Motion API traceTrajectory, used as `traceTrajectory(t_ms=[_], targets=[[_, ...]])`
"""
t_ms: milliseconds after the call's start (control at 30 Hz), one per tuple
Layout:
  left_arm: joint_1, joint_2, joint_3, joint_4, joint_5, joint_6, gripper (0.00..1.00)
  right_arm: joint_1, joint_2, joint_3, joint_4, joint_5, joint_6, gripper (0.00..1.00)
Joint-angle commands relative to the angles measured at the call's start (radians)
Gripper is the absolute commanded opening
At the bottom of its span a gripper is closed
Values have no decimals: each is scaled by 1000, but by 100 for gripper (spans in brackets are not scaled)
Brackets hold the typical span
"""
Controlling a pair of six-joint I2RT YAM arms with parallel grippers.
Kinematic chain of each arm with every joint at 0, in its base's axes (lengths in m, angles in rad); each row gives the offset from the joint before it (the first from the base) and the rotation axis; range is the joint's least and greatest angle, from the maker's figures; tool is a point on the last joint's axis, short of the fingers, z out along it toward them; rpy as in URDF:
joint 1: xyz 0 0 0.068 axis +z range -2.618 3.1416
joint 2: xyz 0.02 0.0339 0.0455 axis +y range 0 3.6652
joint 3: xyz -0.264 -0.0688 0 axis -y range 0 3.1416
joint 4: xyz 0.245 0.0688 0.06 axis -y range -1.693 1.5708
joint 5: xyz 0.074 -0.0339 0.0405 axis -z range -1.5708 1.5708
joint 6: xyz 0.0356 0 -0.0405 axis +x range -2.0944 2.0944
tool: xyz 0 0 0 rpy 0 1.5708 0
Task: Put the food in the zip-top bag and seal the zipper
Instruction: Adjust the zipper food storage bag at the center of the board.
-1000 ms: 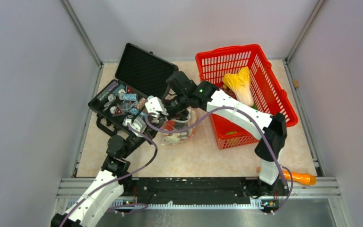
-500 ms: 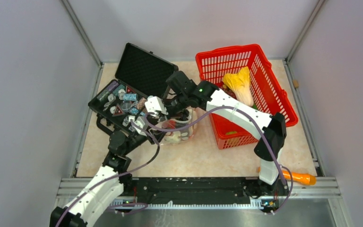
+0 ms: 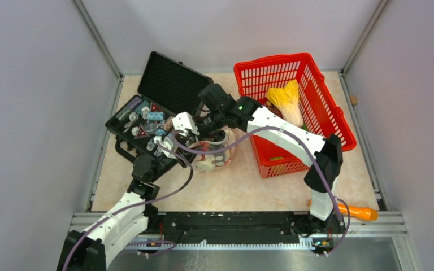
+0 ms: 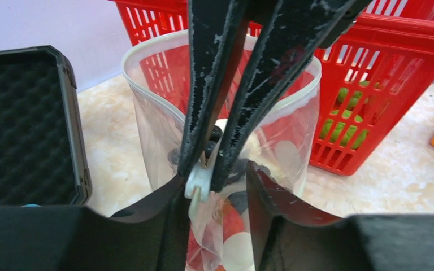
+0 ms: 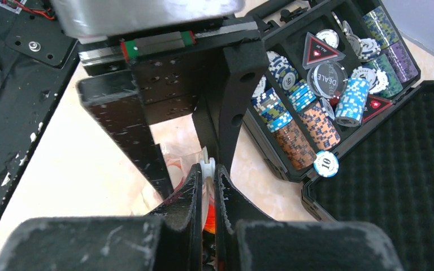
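The clear zip-top bag [image 3: 213, 153] stands between the black case and the red basket, its mouth held open in a ring. The zipper [image 4: 129, 66] rims that mouth. Inside the bag lies food [image 4: 233, 221], red and white pieces. My right gripper [image 5: 207, 169] reaches down from above, shut on the zipper's white slider [image 4: 199, 180] at the bag's near corner. My left gripper [image 4: 217, 186] is open, its fingers either side of that corner's film and not pressing it. From above, the left gripper [image 3: 172, 138] sits close to the right gripper [image 3: 200, 132].
An open black case [image 3: 147, 121] with poker chips [image 5: 294, 130] lies left of the bag. The red mesh basket [image 3: 316, 121] to the right holds a pale yellow cabbage [image 3: 285, 100] and green fruit [image 4: 344, 121]. An orange toy [image 3: 357, 213] lies by the right arm's base.
My left gripper has gone from shut to open beside the bag's corner, and its arm has shifted slightly. The right gripper stays shut on the slider.
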Motion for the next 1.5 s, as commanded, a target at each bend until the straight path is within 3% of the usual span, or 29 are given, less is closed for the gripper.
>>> traceTrajectory(t_ms=[0, 133, 267, 700, 1200, 1467], targets=[[4, 60, -6, 185, -28, -24, 37, -5, -78, 2, 43, -43, 19, 0], [4, 95, 6, 177, 33, -4, 15, -5, -80, 7, 50, -28, 27, 0], [4, 82, -9, 162, 28, 1, 0, -5, -80, 9, 52, -22, 32, 0], [4, -47, -15, 76, -129, 0, 0, -5, -69, -11, 19, 93, 25, 0], [4, -108, -22, 33, -147, 13, 0, -21, -82, -35, -29, 208, 22, 0], [4, -142, -1, -29, -165, -26, 2, -23, -138, -103, 5, 165, 16, 0]])
